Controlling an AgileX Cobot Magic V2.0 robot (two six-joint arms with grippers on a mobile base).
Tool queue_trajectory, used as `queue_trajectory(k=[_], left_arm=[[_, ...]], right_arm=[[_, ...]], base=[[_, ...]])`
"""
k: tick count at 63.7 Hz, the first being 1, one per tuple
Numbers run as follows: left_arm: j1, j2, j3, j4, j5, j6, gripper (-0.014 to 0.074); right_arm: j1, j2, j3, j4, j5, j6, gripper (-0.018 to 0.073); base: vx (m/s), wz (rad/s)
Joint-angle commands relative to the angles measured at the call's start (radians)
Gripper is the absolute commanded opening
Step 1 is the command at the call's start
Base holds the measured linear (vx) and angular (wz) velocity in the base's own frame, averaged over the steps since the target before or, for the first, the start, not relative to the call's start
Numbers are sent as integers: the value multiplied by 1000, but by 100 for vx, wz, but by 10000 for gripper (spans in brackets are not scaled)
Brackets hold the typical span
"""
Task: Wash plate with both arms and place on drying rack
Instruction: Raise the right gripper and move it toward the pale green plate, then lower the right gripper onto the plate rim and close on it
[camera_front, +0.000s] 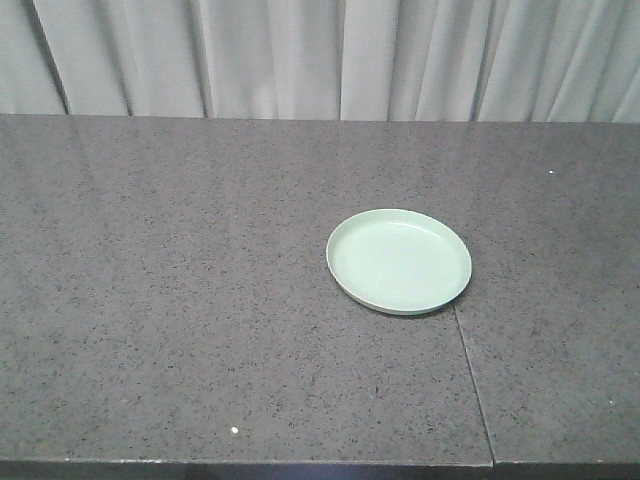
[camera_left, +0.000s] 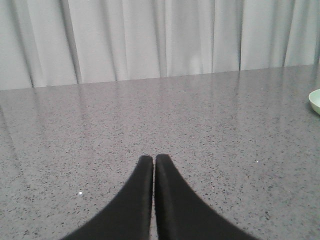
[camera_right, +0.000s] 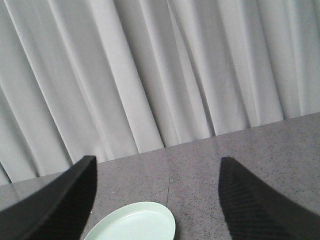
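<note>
On the speckled counter (camera_front: 150, 300), just left of the seam (camera_front: 475, 380), find the plate (camera_front: 399, 261) lying flat, lower the right gripper (camera_right: 157, 162), jaws wide apart, squarely over its near rim, and spread the left gripper (camera_left: 153, 159), jaws pressed together, before helping.

1. The plate (camera_front: 399, 261) lies flat on the table (camera_front: 180, 300), right of centre in the front view.
2. The curtain (camera_front: 320, 55) hangs behind the table's far edge.
3. A seam (camera_front: 475, 380) runs from the plate's near-right rim to the table's near edge.
4. The left pincer (camera_left: 153, 159) is over the table, with the plate well to its right.
5. The right pincer (camera_right: 157, 162) frames the plate, which lies ahead between its fingers.
</note>
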Motion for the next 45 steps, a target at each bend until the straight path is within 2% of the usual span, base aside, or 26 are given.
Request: queue_trajectory(k=[1,12,20,30,34,39,45], left_arm=[[-4,-16,21,-7,-72,-11,-6],[-4,-16,21,-7,-72,-11,-6],[-4,-16,21,-7,-72,-11,-6],[-4,-16,21,-7,-72,-11,-6],[-4,-16,21,-7,-72,-11,-6],[-4,-16,21,-7,-72,-11,-6],[-4,-16,21,-7,-72,-11,-6]], right_arm=[[0,90,-108,-1,2,-28,554],[0,330,-360,10,292,-144,546],[0,526,-550,118,471,-274,546],[0,735,-694,340,562,-468,546],[0,810,-734,392,590,-513,546],[30,908,-773,395,607,-519,546],[98,1018,-809,338,587,-500,546]], base=[[0,0],[0,0],[0,0],[0,0],[0,0],[0,0],[0,0]])
